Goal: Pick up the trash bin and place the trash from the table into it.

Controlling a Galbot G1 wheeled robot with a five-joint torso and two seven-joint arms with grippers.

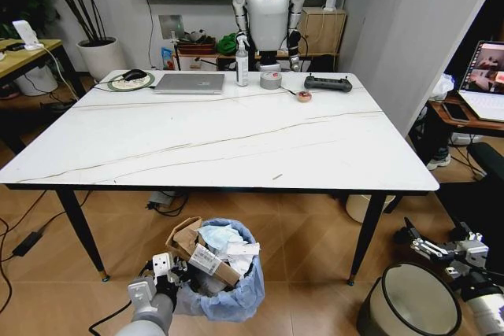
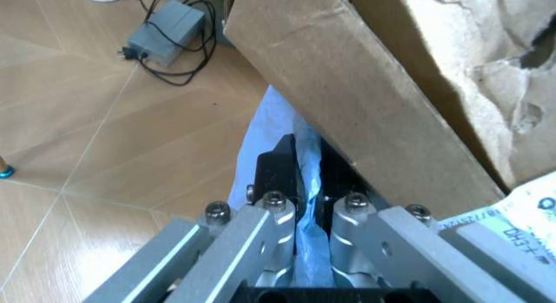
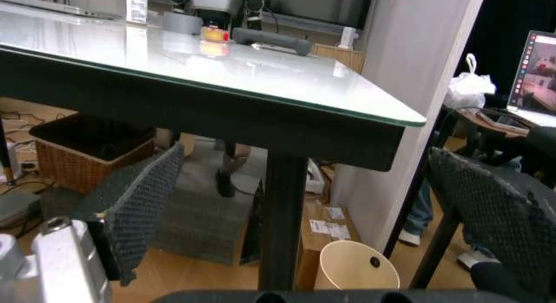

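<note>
Left end effector [image 2: 308,205] pinches trash bin [image 1: 236,293] holding trash [image 1: 213,251].

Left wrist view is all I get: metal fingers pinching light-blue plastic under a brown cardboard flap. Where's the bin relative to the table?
Observer: The small round trash bin, lined with a crinkly light-blue bag, is down in front of the near edge of the white marble-look table. The left gripper holds it by the rim.
Operator: What's in it?
Observer: A torn brown cardboard box and white papers, heaped above the rim.
Operator: And the right arm?
Observer: The right gripper hangs open low on the right, above a larger dark round bin with a pale inside.
</note>
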